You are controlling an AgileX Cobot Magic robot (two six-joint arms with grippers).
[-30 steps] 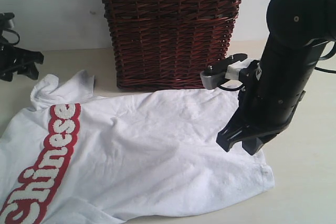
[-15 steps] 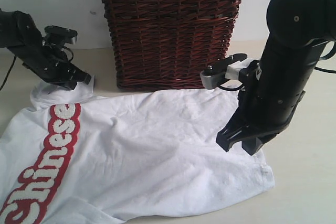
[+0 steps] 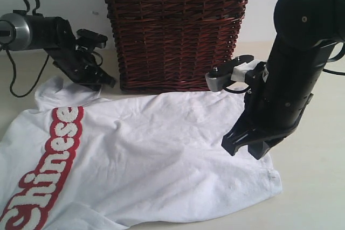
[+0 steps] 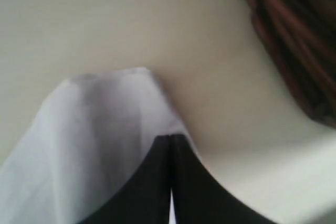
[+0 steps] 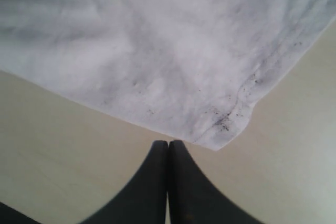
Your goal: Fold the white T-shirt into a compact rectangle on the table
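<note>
The hand (image 4: 170, 139) has its two black fingers pressed together on a raised fold of the white T-shirt (image 4: 100, 129), which spreads toward its ten o'clock. Pale worktop (image 4: 105, 19) lies ahead; a dark wicker basket (image 4: 299, 40) stands at two o'clock.

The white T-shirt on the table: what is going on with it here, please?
Two robot arms are working on the white T-shirt, which lies spread, not yet folded, on the table in front of a wicker basket. The left gripper is shut at a sleeve near the basket; whether it pinches cloth is unclear. The right gripper is shut too, its tips beside the hem corner, holding nothing.
</note>
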